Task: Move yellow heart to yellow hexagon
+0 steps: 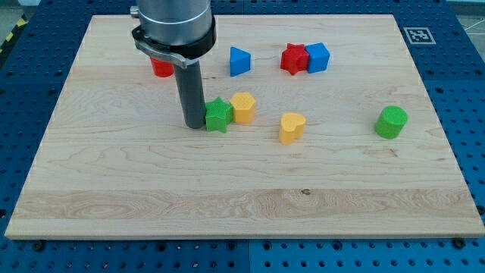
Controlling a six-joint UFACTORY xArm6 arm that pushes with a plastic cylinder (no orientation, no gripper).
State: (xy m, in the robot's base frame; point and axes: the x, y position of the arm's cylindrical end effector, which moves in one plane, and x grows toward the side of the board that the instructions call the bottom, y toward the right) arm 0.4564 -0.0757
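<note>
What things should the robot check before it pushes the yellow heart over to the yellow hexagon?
1. Yellow heart in view, standing free: ok.
2. Yellow hexagon in view: ok.
3. Path from heart to hexagon free of blocks: ok.
4. My tip on the heart's far side for the push: not ok; it sits at the view's left, against the green star.
5. Green star apart from the hexagon: not ok, they touch.

path yellow heart [292,127] → yellow hexagon [243,108]: bare board | green star [218,114] touches hexagon's left
</note>
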